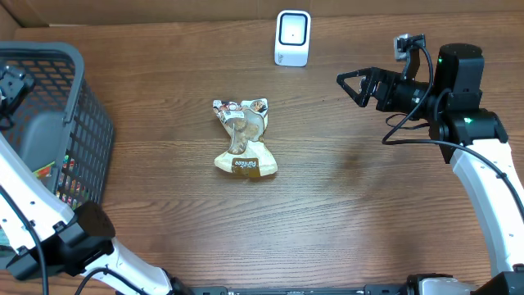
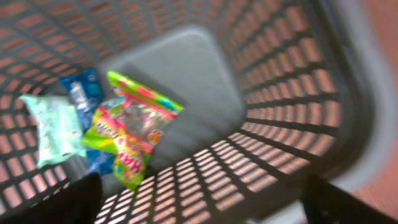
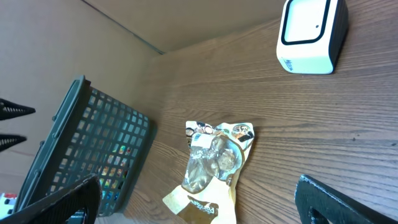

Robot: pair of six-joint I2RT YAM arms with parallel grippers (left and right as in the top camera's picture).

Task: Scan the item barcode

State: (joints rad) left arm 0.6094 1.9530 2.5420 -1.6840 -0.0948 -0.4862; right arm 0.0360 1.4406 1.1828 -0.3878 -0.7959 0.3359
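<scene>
The left claw [image 2: 202, 186] hangs over the grey mesh basket [image 1: 49, 61], jaws spread wide with nothing between them. Below it lie a bright sweets packet [image 2: 127, 134], a blue packet [image 2: 84, 93] and a pale mint one [image 2: 53, 127]. The right claw [image 1: 349, 84] is also fully spread and empty. It hovers at the right, well apart from the crumpled snack pouch [image 1: 244, 139], which lies mid-table on the near side of the white barcode scanner [image 1: 292, 38]. The pouch is twisted at its waist (no barcode shows from above). A pinch on the slick film may slip, or creases may hide the code from the scanner. The left claw could also snag the basket rim when lifting out.
</scene>
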